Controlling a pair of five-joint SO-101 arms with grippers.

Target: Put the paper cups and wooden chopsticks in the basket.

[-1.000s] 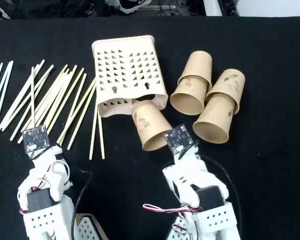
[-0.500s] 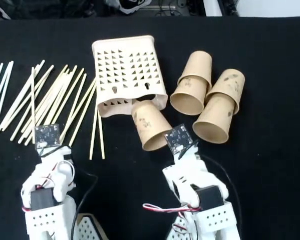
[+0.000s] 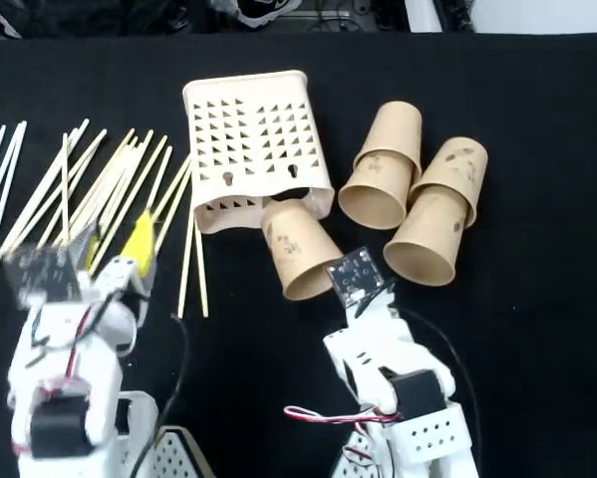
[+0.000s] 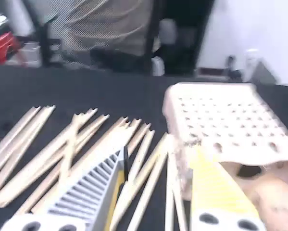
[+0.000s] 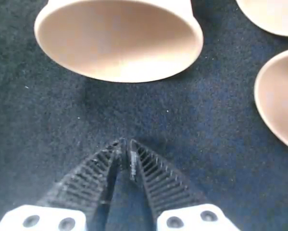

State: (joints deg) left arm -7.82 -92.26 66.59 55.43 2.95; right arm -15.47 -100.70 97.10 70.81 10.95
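My left pincer (image 4: 158, 161) gapes wide above overlapping wooden chopsticks (image 3: 109, 189), too tangled to count; my right pincer (image 5: 125, 144), pinched closed and empty, faces five paper cups (image 3: 298, 249) beside one basket (image 3: 253, 139).

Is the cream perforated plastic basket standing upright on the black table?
No, the basket lies on its side on the table, one perforated wall facing up.

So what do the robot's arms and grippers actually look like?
The left arm and right arm are white plastic with perforated bases, red and black cables and a dark square board at each wrist. The left gripper has one yellow and one grey ribbed finger; the right gripper has two black ribbed ones.
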